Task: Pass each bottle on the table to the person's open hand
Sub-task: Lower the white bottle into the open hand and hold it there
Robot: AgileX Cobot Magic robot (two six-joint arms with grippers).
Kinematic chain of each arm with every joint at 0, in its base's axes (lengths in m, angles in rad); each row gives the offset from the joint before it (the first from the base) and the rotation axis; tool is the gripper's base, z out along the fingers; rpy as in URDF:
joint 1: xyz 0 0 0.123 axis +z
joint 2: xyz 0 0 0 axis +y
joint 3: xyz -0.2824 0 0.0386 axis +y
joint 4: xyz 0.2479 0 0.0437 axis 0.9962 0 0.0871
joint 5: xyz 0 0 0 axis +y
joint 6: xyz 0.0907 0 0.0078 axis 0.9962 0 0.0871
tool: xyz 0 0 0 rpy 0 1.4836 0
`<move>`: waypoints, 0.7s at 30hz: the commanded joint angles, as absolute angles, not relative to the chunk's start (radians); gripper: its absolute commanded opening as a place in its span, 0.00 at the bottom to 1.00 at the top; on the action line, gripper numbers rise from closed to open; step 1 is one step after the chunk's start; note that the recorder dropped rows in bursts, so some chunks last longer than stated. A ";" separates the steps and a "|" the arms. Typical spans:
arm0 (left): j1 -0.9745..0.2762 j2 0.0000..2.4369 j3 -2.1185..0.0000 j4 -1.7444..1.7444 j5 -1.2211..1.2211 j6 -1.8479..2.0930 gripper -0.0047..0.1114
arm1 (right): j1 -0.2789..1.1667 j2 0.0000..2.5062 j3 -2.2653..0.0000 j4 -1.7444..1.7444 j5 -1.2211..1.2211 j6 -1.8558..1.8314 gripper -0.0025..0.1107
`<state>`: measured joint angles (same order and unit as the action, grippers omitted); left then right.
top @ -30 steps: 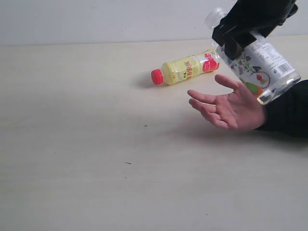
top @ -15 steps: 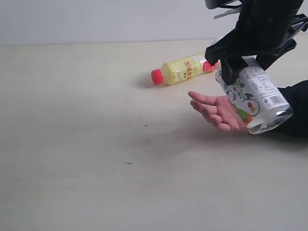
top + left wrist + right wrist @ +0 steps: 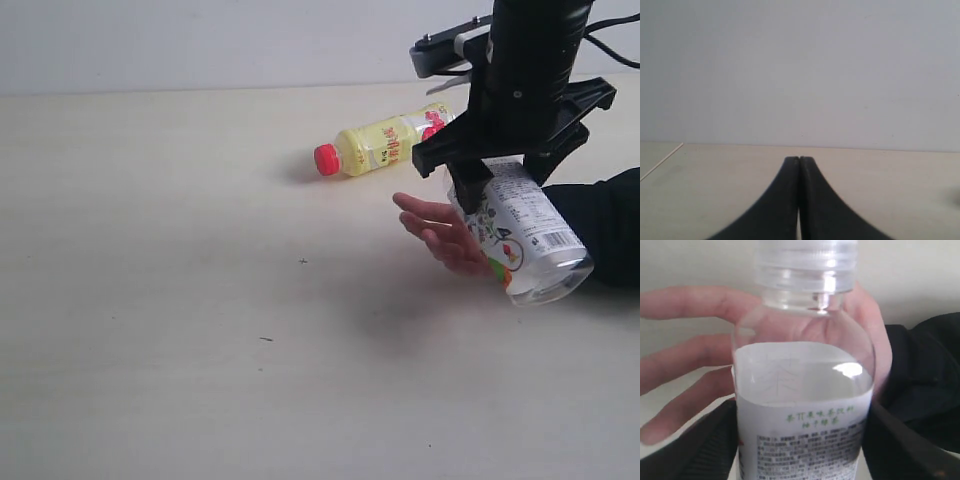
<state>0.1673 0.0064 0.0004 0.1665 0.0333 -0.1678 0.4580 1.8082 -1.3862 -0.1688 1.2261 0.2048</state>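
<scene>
My right gripper point(image 3: 488, 168) is shut on the white bottle with the floral label point(image 3: 525, 240), holding it tilted, base toward the lower right. The bottle point(image 3: 802, 405) sits between both black fingers point(image 3: 700, 445), its clear cap end over the open hand point(image 3: 690, 340). The hand point(image 3: 440, 232) lies palm up, partly hidden behind the bottle; whether they touch I cannot tell. The yellow bottle with the red cap point(image 3: 385, 142) lies on its side farther back on the table point(image 3: 200, 300). My left gripper point(image 3: 799, 160) is shut and empty.
The person's black sleeve point(image 3: 605, 220) rests along the table's right edge behind the held bottle. A pale wall point(image 3: 200, 40) rises beyond the table's far edge. A few dark specks point(image 3: 303, 261) dot the tabletop.
My right gripper has come down and slightly left with the floral bottle, from above the hand to level with the palm, now covering most of it. The yellow bottle has not moved.
</scene>
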 commanded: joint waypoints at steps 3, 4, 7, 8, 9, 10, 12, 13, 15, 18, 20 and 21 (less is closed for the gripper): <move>0.170 0.000 0.000 0.172 0.029 -0.165 0.04 | 0.452 1.855 -1.382 -0.206 1.164 0.235 0.02; 0.170 0.000 0.000 0.172 0.029 -0.165 0.04 | 0.452 1.859 -1.382 -0.206 1.155 0.235 0.02; 0.170 0.000 0.000 0.172 0.029 -0.165 0.04 | 0.452 1.867 -1.382 -0.210 1.148 0.240 0.02; 0.170 0.000 0.000 0.172 0.029 -0.165 0.04 | 0.452 1.869 -1.382 -0.210 1.145 0.240 0.02; 0.170 0.000 0.000 0.172 0.029 -0.165 0.04 | 0.452 1.872 -1.382 -0.210 1.145 0.240 0.02; 0.170 0.000 0.000 0.172 0.029 -0.165 0.04 | 0.452 1.873 -1.382 -0.214 1.145 0.240 0.02; 0.170 0.000 0.000 0.172 0.029 -0.165 0.04 | 0.452 1.875 -1.382 -0.221 1.145 0.240 0.02; 0.170 0.000 0.000 0.172 0.029 -0.165 0.04 | 0.452 1.875 -1.382 -0.221 1.145 0.240 0.02; 0.170 0.000 0.000 0.172 0.029 -0.165 0.04 | 0.452 1.875 -1.382 -0.221 1.145 0.240 0.02; 0.170 0.000 0.000 0.172 0.029 -0.165 0.04 | 0.452 1.875 -1.382 -0.221 1.145 0.244 0.02; 0.170 0.000 0.000 0.172 0.029 -0.165 0.04 | 0.454 1.875 -1.382 -0.221 1.136 0.244 0.05; 0.170 0.000 0.000 0.172 0.029 -0.165 0.04 | 0.454 1.875 -1.382 -0.221 1.129 0.244 0.06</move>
